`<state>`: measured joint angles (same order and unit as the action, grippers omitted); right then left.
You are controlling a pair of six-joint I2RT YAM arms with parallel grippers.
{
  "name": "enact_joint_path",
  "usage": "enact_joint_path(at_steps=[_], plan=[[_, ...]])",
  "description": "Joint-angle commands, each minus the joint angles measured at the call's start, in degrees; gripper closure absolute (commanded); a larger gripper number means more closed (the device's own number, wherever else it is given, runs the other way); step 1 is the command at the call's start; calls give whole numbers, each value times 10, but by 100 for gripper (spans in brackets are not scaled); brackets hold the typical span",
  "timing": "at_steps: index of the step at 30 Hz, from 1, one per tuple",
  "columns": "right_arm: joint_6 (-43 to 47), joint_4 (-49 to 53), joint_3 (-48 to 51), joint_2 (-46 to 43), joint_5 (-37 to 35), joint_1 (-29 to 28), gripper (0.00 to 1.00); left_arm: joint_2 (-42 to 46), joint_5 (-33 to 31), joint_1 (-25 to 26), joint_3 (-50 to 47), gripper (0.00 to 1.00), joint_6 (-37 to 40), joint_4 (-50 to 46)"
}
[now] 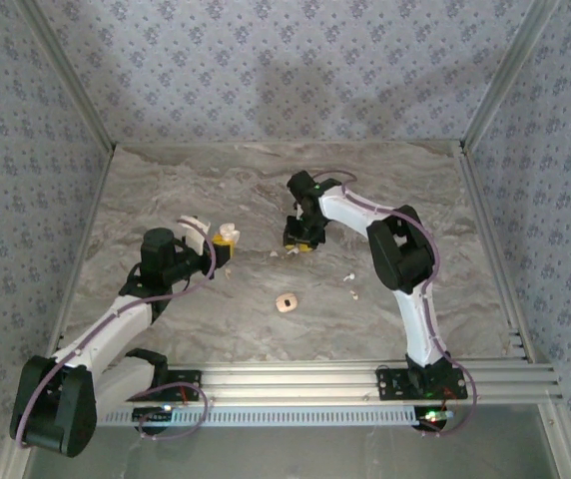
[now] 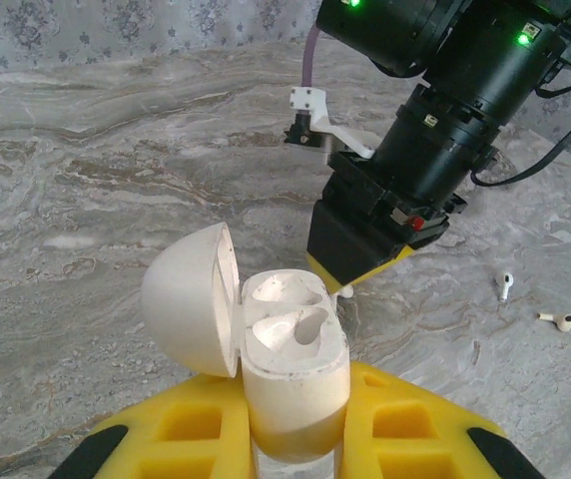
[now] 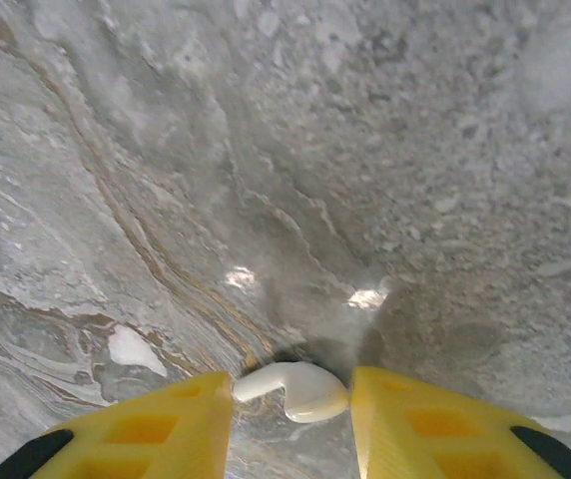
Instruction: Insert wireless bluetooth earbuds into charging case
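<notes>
While my left gripper (image 2: 295, 424) clamps the open, round cream-white plastic charging case (image 2: 290, 344), the right wrist view shows a tiny white plastic earbud (image 3: 295, 389) mid-worktop (image 3: 415, 150), between the narrow-set fingers (image 3: 146, 429) of the right gripper (image 3: 290, 424); whether they grip it, I cannot tell.

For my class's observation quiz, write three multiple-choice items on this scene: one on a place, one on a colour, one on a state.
1. Where is the charging case?
A) lying on the table
B) held in the left pincer
C) leaning against a wall

2. What colour are the pincer fingers?
A) yellow
B) blue
C) red

3. The case's lid is:
A) shut
B) taken off
C) open

Answers:
1. B, the left wrist view shows the case clamped between that pincer's fingers.
2. A, both wrist views show yellow fingers.
3. C, it is swung aside, baring the wells.
</notes>
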<state>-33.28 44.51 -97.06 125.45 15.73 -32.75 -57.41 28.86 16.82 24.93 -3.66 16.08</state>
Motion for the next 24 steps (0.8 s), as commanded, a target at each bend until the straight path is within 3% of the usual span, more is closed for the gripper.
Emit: enact_joint_path(at_steps=[1,12,16,24], plan=[[-7,-11,-21,22,3,1,62,12,-2,-5,19,82,11,-2],[0,4,-37,7,-20,0,59,19,-7,-5,20,82,14,-10],[-20,22,-24,-24,-48,-2,57,18,-7,-5,19,82,13,-9],[-59,18,-3,-28,-40,-11,59,13,-1,-5,20,82,10,-5]])
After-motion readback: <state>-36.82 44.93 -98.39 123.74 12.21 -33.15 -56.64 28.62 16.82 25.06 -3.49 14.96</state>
